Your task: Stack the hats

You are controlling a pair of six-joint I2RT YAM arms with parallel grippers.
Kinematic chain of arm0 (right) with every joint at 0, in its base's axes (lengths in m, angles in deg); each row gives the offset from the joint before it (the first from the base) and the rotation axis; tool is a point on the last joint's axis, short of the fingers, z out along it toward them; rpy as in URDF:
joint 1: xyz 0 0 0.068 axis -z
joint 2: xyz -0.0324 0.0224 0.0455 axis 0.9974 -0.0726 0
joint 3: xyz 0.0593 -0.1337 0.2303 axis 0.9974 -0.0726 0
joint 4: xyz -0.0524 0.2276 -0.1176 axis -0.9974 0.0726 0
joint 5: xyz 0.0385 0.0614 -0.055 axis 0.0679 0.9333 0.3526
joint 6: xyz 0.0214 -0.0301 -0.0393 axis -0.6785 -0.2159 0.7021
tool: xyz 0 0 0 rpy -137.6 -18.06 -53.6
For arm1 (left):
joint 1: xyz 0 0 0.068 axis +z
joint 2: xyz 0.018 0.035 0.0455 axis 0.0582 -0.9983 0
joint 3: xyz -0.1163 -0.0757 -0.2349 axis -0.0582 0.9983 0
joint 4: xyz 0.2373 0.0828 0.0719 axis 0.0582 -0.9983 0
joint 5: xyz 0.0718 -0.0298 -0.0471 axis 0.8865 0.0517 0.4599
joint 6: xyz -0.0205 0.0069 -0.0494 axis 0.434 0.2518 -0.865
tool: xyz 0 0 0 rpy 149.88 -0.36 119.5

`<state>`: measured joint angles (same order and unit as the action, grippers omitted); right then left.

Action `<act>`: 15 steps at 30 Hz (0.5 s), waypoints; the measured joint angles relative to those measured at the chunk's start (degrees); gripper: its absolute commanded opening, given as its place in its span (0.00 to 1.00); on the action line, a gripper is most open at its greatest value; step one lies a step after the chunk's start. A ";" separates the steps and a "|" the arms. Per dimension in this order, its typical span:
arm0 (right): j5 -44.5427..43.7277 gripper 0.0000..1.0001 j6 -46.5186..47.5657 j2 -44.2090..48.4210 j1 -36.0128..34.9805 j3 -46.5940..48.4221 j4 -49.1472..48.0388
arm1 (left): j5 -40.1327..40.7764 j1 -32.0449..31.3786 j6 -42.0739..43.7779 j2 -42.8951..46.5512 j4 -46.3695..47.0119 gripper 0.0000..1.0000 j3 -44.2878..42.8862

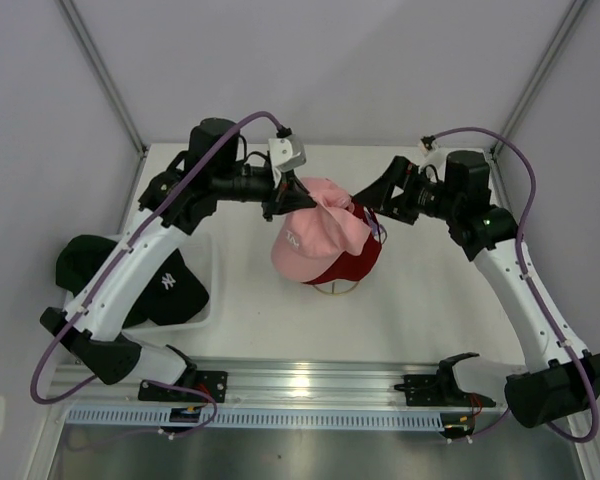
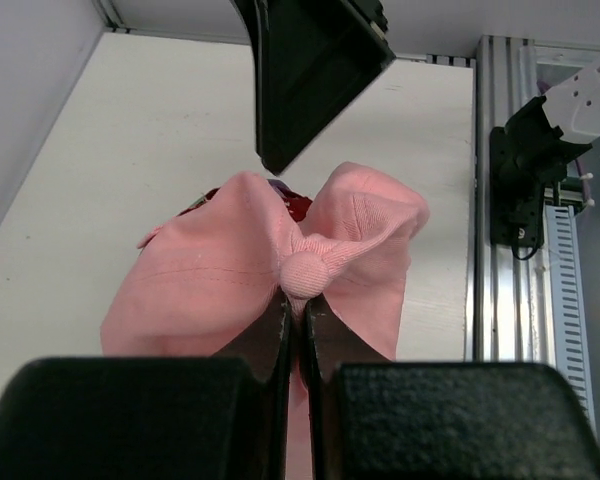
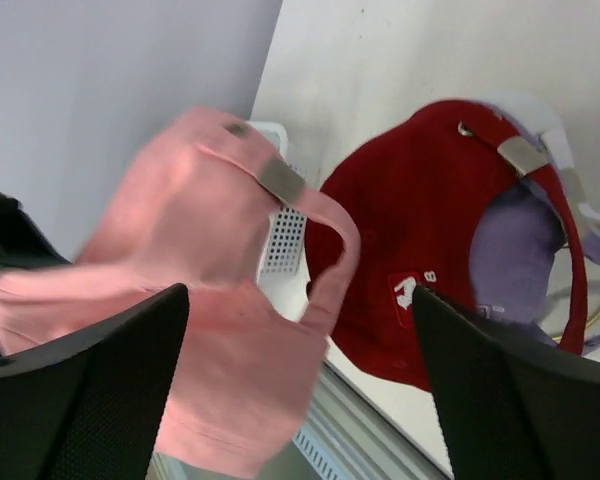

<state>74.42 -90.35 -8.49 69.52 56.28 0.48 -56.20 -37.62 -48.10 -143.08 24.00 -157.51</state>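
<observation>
My left gripper (image 1: 288, 205) (image 2: 300, 300) is shut on the crown of a pink hat (image 1: 315, 235) (image 2: 240, 270), pinching the fabric just below its top button. The pink hat hangs over a red hat (image 1: 358, 262) (image 3: 430, 250), which sits on a lavender hat (image 3: 515, 250) on a gold wire stand (image 1: 337, 290). My right gripper (image 1: 368, 205) (image 3: 300, 292) is open at the pink hat's back strap (image 3: 325, 250), its fingers apart on either side. A black hat with a white logo (image 1: 170, 285) and another dark hat (image 1: 80, 262) lie at the left.
A white plastic tray (image 1: 206, 262) (image 3: 280, 235) at the left holds the black hat. A metal rail (image 1: 310, 385) runs along the near table edge with both arm bases. Grey walls close in the back and sides.
</observation>
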 measured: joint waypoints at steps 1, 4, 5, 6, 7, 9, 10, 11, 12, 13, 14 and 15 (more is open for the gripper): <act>0.52 1.00 -1.36 0.44 0.00 -1.31 -0.55 | 0.26 -0.02 0.00 0.00 -0.04 0.02 -0.68; 2.12 1.00 -8.50 2.73 -0.15 -6.16 -4.59 | 0.87 -0.04 -0.04 -0.07 0.13 0.02 -2.78; 2.25 1.00 -11.04 3.72 -0.50 -7.65 -6.27 | 0.94 -0.04 -0.04 -0.07 0.24 0.02 -3.37; 2.21 0.99 -13.38 4.61 -0.74 -8.72 -7.56 | 0.94 -0.07 -0.11 -0.09 0.31 0.02 -3.80; 1.86 1.00 -15.82 5.51 -1.09 -9.62 -9.14 | 0.92 -0.07 -0.17 -0.15 0.35 0.02 -4.11; 1.16 1.00 -20.90 7.50 -2.12 -11.61 -13.20 | 0.83 -0.07 -0.55 -0.42 0.44 0.02 -4.39; 0.70 0.99 -23.54 8.41 -2.58 -12.66 -15.58 | 0.72 -0.07 -0.70 -0.63 0.44 0.02 -4.39; 0.48 1.00 -26.01 9.18 -2.91 -13.79 -18.16 | 0.50 -0.07 -0.98 -0.85 0.44 0.02 -4.39; 0.35 1.00 -28.46 9.86 -3.26 -15.10 -21.11 | 0.37 -0.07 -1.14 -1.14 0.44 0.02 -4.39; 0.22 1.00 -30.93 10.27 -3.52 -16.39 -23.89 | 0.31 -0.07 -1.29 -1.31 0.46 0.02 -4.39; 0.11 0.97 -32.81 10.38 -3.63 -17.27 -25.90 | 0.28 -0.07 -1.49 -1.40 0.46 0.02 -4.39; -0.22 0.94 -34.88 10.36 -3.85 -18.34 -28.33 | 0.28 -0.07 -1.64 -1.44 0.52 0.02 -4.37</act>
<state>74.20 -125.24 1.87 65.68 37.95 -27.85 -55.92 -37.68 -49.74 -144.52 24.53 -161.89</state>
